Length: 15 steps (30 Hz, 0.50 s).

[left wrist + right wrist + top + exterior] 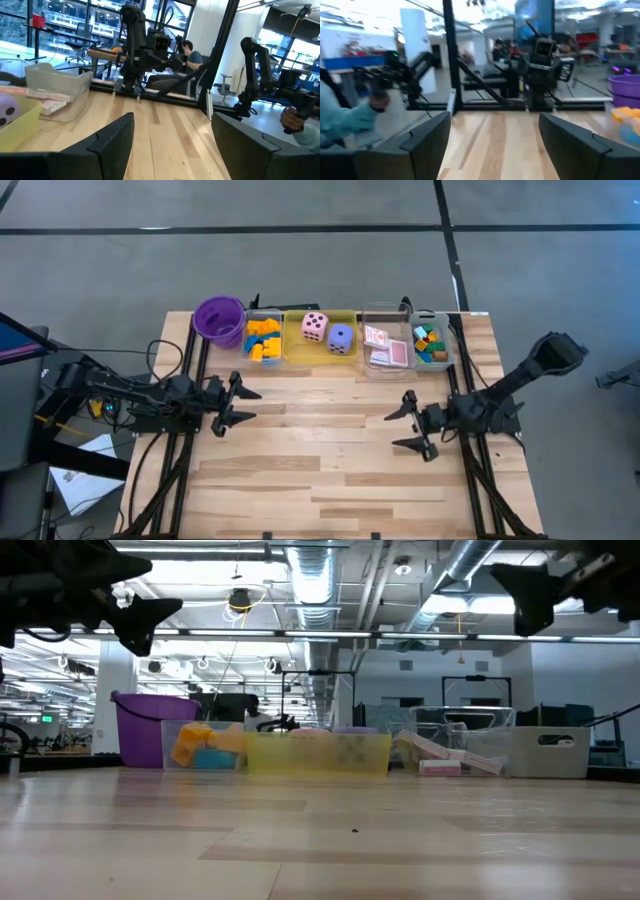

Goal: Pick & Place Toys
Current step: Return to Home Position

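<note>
The left gripper (245, 405) and right gripper (393, 430) hang wide open and empty at mid-frame, below the binned blocks (263, 340), dice (314, 326) and playing cards (385, 346).

Yellow blocks (263, 340), pink die (314, 326), purple die (341, 338), pink cards (385, 346), mixed blocks (428, 343), all in trays (296, 346)

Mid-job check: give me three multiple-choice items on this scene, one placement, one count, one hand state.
1. The pink playing cards lie: A on the floor; B in a clear tray; C loose on the tabletop.
2. The yellow tray holds: A one die; B two dice; C four dice.
3. The left hand and right hand are: A both open, empty; B both shut; C shut on cards.
Key: 1B, clear walls surround the cards; 2B, pink die plus purple die; 3A, both spread, holding nothing.
</note>
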{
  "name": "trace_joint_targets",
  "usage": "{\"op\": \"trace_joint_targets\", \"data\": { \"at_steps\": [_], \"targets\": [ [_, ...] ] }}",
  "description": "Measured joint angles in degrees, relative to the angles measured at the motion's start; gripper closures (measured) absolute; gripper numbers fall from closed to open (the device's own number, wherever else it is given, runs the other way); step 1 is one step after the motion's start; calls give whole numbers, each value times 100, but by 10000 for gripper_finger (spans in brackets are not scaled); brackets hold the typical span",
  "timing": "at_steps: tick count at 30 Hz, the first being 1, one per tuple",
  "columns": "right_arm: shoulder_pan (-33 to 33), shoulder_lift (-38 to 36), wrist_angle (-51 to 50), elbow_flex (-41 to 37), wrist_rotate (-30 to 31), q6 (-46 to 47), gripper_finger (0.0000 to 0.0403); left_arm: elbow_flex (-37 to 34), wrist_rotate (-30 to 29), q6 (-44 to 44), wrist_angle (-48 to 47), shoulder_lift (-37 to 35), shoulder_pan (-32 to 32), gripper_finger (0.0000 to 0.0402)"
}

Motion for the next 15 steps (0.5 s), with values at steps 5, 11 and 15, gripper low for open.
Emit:
{"op": "trace_joint_targets", "data": {
  "at_steps": [5,11,15],
  "targets": [
    [-255,97,494,-343,-211,153,107,0,-2,-15,-88,-1,0,142],
    [-263,-156,-131,-346,-160,358,107,0,-147,-17,-126,2,0,142],
    [-265,-192,-390,-348,23,697,107,0,-161,-7,-221,10,0,142]
  ]
}}
